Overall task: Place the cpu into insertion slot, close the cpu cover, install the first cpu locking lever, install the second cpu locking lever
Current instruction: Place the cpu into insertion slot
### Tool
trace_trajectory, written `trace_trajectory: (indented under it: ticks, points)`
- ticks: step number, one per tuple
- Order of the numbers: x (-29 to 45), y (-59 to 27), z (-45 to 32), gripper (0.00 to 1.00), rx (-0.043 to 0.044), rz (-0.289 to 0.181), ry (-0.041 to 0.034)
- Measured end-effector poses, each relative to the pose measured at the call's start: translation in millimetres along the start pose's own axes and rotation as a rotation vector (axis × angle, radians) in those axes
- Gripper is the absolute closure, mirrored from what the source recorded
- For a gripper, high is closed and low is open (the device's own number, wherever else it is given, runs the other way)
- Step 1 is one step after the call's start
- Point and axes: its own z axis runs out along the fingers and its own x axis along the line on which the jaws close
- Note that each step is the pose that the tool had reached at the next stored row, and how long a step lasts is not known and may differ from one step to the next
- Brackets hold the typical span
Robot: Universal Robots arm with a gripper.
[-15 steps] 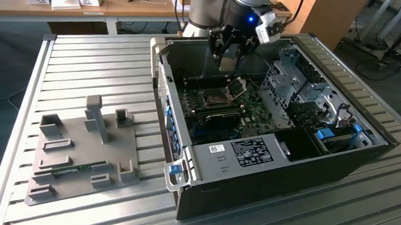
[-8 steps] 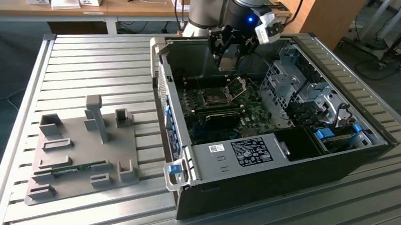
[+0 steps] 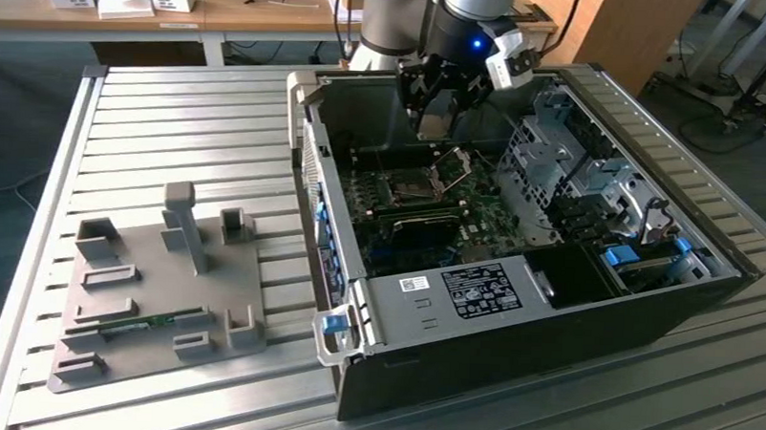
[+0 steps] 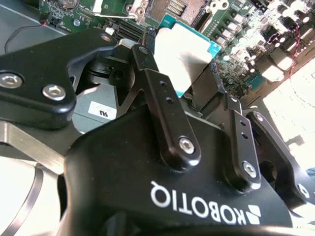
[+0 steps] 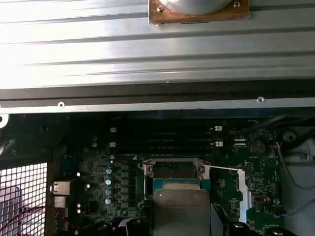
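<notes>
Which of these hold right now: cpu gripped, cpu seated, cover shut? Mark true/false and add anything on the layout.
1. The gripper is shut on the cpu. True.
2. The cpu sits in the slot. False: it is held above the board, and the slot is open.
3. The cover is closed over the slot. False: it stands raised beside it.
4. The case lies open on the slatted table. True.
5. The grey fixture plate is on the exterior view's right of the case. False: it is on the exterior view's left.
</notes>
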Motion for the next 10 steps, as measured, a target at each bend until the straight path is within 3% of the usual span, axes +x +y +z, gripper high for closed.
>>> trace_trajectory:
  ticks: [10]
  points:
    - [-0.1, -0.7, 7.7, 0.46, -0.0040, 0.000, -0.0011]
